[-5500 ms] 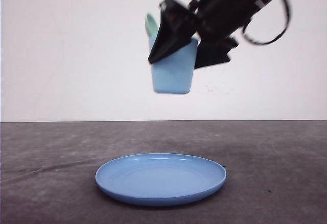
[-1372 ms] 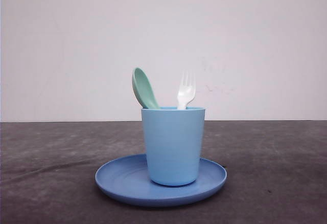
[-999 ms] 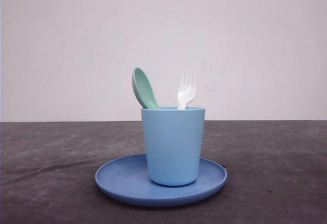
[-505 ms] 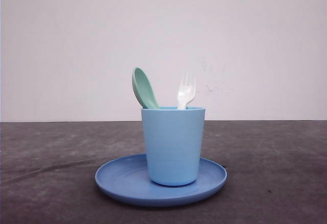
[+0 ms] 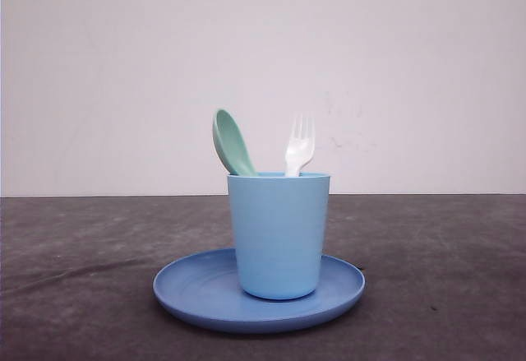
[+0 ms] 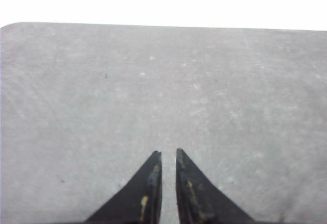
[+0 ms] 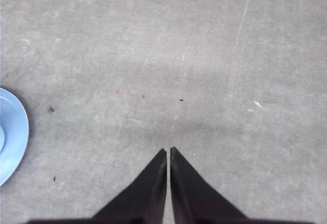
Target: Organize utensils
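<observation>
On my front camera, the blue cup [image 5: 279, 233] stands upright at the middle of the round blue plate [image 5: 197, 299], which lies flat on the dark grey table [image 5: 74, 254]. Both utensils stand inside the cup, handles down. The mint-green spoon [image 5: 233, 142] leans out over the cup's left rim, with its oval bowl uppermost. The white fork [image 5: 299, 145] stands close to upright towards the right side of the cup, its four tines pointing up. The fork and spoon heads are apart above the rim; I cannot tell whether the handles touch inside the cup, because its wall hides them.

On my left wrist camera, the left gripper [image 6: 168, 153] hangs over bare table surface. Its two black fingers are nearly together, with only a thin slit between the tips, and nothing is held between them. Yellowish scuffs mark the inner edges of the fingers.

On my right wrist camera, the right gripper [image 7: 168, 151] is also over bare table, its fingers drawn together until the tips almost meet, with nothing between them. The edge of the plate [image 7: 13, 137] shows at the side of that view, well apart from the fingertips.
</observation>
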`<control>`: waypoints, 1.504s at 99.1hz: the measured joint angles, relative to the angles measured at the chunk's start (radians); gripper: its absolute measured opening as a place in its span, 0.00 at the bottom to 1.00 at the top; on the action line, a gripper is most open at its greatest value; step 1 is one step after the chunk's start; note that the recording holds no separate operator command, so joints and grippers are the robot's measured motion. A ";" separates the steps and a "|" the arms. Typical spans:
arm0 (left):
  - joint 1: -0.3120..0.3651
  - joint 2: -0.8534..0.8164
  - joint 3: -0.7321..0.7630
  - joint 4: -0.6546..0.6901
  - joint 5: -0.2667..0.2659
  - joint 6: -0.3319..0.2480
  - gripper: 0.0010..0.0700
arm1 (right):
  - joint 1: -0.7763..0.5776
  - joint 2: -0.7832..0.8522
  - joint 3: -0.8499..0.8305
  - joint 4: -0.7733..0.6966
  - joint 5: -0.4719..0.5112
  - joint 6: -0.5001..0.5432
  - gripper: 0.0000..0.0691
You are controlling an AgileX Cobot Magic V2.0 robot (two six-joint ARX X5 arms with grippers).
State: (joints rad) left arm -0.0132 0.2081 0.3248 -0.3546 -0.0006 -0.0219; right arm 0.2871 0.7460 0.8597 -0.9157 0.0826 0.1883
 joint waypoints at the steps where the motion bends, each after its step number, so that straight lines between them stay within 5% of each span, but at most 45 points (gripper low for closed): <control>1: 0.000 -0.010 -0.013 0.005 0.000 0.000 0.02 | 0.000 0.000 0.000 0.000 0.000 0.000 0.01; 40: 0.000 -0.181 -0.249 0.048 0.000 -0.008 0.02 | 0.000 0.000 0.000 0.000 0.000 0.000 0.01; 87: 0.000 -0.204 -0.293 0.171 0.000 -0.016 0.02 | 0.000 0.000 0.000 0.000 0.000 0.000 0.01; 149: 0.000 -0.203 -0.293 0.171 -0.001 -0.020 0.02 | 0.000 0.000 0.000 0.001 0.000 0.000 0.01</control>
State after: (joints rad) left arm -0.0132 0.0048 0.0319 -0.1833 -0.0017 -0.0418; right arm 0.2871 0.7460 0.8597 -0.9150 0.0826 0.1883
